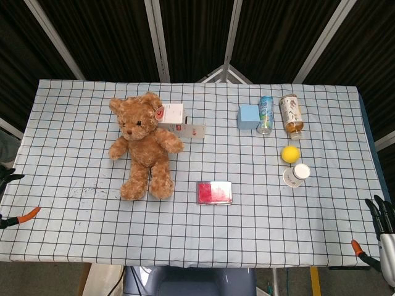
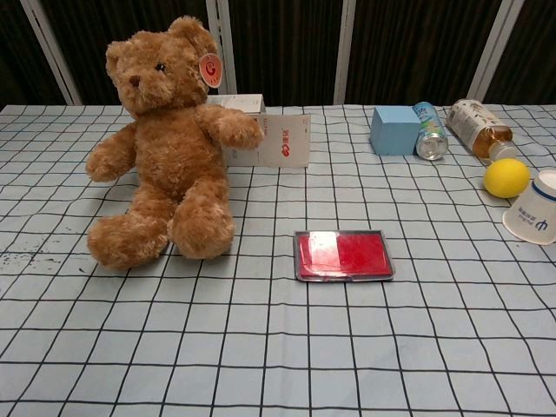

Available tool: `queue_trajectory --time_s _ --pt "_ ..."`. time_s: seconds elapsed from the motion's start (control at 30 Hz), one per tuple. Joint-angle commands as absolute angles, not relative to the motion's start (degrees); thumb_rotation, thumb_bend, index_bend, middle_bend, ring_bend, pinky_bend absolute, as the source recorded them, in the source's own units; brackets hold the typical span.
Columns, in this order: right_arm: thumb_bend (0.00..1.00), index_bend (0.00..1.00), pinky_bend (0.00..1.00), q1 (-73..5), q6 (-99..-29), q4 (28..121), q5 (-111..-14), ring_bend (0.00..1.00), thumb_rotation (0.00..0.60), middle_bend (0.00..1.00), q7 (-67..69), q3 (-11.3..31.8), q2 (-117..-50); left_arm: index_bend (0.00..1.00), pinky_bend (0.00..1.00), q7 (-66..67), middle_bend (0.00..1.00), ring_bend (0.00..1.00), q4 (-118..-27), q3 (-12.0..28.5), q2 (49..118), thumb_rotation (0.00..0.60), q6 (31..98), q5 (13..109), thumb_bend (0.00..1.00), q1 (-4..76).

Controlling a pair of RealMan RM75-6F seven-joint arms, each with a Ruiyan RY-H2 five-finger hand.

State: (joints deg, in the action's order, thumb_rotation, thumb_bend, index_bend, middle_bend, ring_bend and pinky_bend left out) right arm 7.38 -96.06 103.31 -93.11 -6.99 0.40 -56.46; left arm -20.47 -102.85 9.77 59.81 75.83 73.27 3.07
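Checked cloth covers the worktop (image 1: pixel 247 234); dark slatted panels behind. Right hand (image 1: pixel 384 217) at the near right edge, fingers apart, holding nothing, cup (image 1: pixel 297 175) nearest. Left hand (image 1: pixel 7 177) barely visible at the left edge; fingers' state unclear. Bear (image 1: pixel 143 143) well apart.

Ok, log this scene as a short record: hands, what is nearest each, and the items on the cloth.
left hand: at the table's left edge, only dark fingertips and orange thumb visible, state unclear
right hand: beyond the right edge, fingers apart, holding nothing
nearest left: teddy bear, seated against a white box
nearest right: paper cup, upside down beside a yellow ball
centre: red case, flat
far right: blue box, can, bottle, the last two lying down
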Motion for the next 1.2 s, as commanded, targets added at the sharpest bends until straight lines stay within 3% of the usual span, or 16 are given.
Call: queue_trajectory --time_s 0.03,0.33,0.53,1.2 --pt "0.22 0.06 0.0 7.32 -95.91 103.26 -93.0 0.07 0.6 0.06 -7.12 0.42 -56.52 0.24 0.0 -30.38 0.1 0.0 -100.65 14.44 59.06 0.6 60.74 64.0 0.22 10.75" --pt "0.22 0.06 0.0 6.83 -94.76 102.85 -92.01 0.07 0.6 0.06 -8.05 0.64 -57.18 0.24 0.0 -38.29 0.08 0.0 -91.28 21.1 65.2 0.6 43.83 49.84 0.22 21.05" --pt "0.22 0.06 0.0 6.66 -94.32 102.72 -91.45 0.07 0.6 0.06 -8.49 0.77 -57.48 0.24 0.0 -38.65 0.08 0.0 -85.73 22.67 69.81 0.6 37.68 43.92 0.2 26.38" --pt "0.22 0.05 0.0 6.25 -93.28 102.13 -90.12 0.07 0.6 0.06 -8.14 0.97 -57.65 0.24 0.0 -30.88 0.13 0.0 -73.93 21.52 82.14 0.6 33.03 28.38 0.21 38.14"
